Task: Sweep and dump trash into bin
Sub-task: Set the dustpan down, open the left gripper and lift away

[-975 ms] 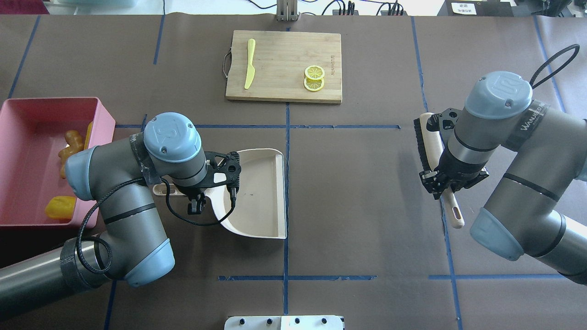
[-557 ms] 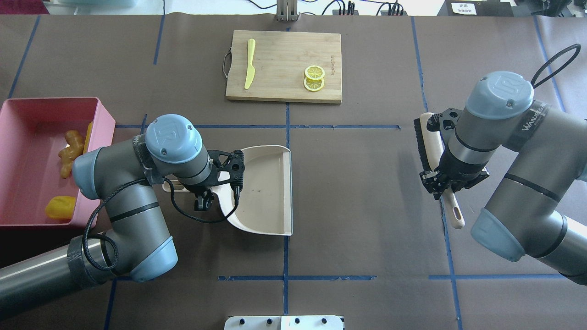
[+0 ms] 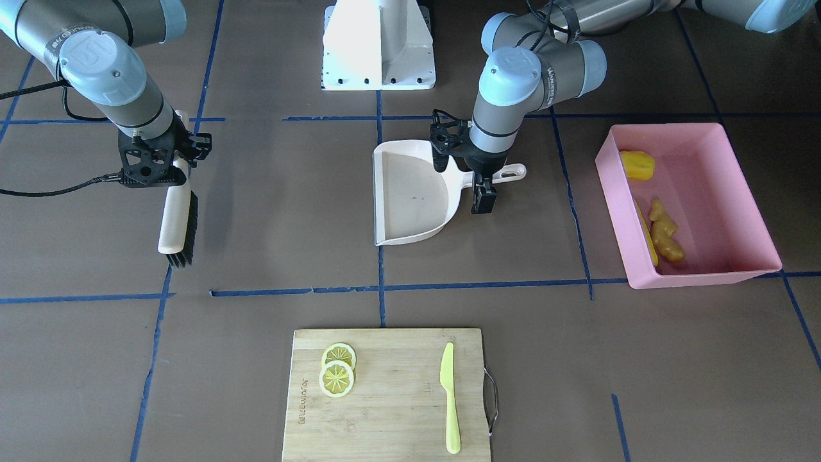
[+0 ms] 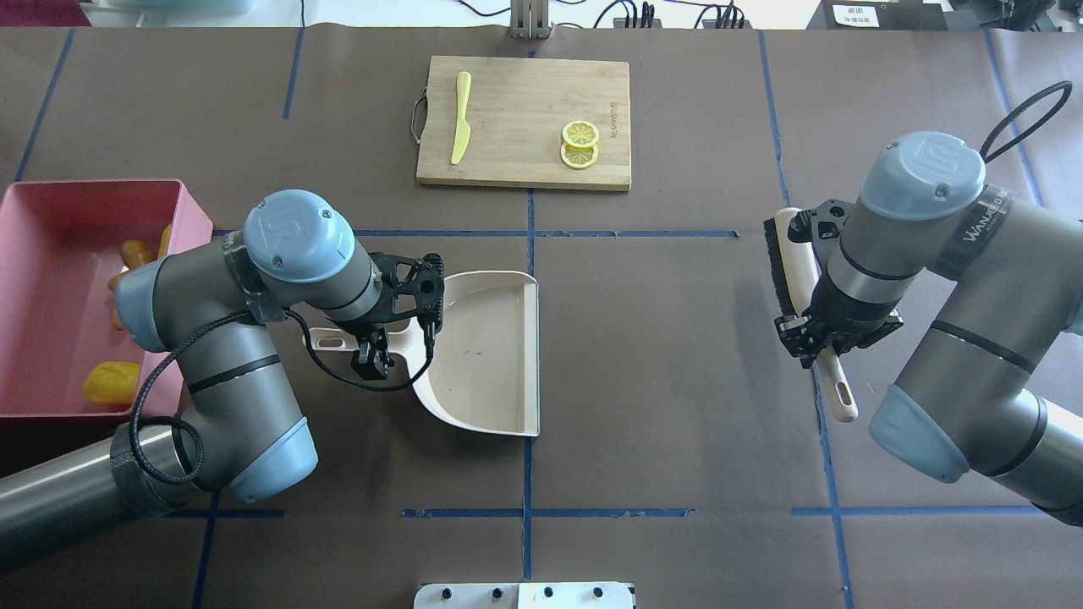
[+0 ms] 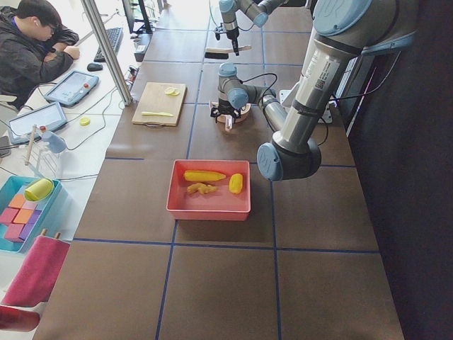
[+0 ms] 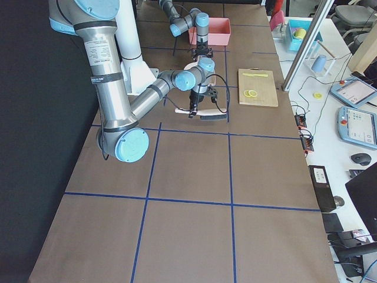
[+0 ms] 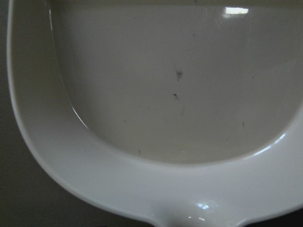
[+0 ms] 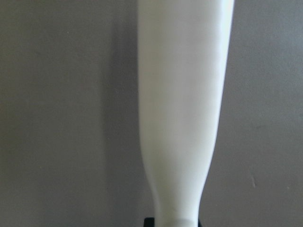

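Observation:
The pink bin stands at the table's left end and holds the trash: a ginger root, a corn cob along its wall and a yellow lump. The bin also shows in the front view. My left gripper is opening at the handle of the off-white dustpan, which lies flat near the table's middle and is empty. The pan fills the left wrist view. My right gripper is shut on the white handle of a black-bristled brush at the right.
A wooden cutting board lies at the far middle with a yellow-green knife and lemon slices. Blue tape lines cross the brown table. The robot's white base is at the near edge.
The dustpan slid a little to the right with my left gripper and now rests. My left arm's elbow and wrist swung toward the far side. My right arm and the brush have not moved.

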### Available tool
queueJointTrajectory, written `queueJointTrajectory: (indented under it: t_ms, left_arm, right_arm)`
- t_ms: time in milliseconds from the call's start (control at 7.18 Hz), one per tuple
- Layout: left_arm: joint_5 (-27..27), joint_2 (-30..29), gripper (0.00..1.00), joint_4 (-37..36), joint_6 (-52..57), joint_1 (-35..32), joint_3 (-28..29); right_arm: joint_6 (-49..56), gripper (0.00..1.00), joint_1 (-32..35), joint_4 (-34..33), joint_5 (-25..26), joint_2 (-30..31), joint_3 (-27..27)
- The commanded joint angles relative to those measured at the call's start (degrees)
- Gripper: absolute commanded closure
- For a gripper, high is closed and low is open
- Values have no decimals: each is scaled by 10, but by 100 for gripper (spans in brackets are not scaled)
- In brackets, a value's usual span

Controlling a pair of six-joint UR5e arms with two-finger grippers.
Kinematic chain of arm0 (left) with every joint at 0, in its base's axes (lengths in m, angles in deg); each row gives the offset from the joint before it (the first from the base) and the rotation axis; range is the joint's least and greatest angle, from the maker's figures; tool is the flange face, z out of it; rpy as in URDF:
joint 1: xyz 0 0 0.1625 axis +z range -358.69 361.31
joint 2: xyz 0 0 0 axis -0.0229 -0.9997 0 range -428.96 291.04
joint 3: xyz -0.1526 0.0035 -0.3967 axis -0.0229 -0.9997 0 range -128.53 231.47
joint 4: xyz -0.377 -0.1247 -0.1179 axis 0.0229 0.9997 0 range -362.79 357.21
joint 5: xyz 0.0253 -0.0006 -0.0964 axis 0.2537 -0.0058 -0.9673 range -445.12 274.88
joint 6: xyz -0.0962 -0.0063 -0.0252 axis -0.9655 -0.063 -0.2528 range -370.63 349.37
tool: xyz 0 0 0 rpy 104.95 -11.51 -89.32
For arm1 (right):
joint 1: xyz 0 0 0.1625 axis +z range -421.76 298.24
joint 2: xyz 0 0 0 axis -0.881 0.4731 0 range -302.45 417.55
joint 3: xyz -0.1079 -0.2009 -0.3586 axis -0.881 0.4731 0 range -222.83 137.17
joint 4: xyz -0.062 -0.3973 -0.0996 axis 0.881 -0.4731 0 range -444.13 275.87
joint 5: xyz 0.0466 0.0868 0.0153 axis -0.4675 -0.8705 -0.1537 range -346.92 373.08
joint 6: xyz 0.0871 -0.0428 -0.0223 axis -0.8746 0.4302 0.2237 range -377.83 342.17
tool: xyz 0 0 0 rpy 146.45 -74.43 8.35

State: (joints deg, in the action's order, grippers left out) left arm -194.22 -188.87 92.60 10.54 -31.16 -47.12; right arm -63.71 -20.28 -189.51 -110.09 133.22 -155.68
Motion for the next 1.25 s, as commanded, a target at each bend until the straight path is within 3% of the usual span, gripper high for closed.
queueJointTrajectory:
  t_ms: [0,139,418,835,1114]
  left_arm:
    - [-4,16,1,-74,3,-17,-73]
    - [-3,19,1,-133,2,-21,-131]
    - [-2,64,0,-162,-12,-49,-186]
    - [-12,105,0,-163,-193,-119,-183]
    - [-28,178,0,-157,-300,-177,-187]
  right_arm:
    - [0,98,0,0,1,0,0]
    - [1,98,0,1,1,1,1]
    - [1,98,-1,1,2,1,2]
    - [2,98,-1,1,2,2,3]
    - [1,98,-2,1,2,-1,3]
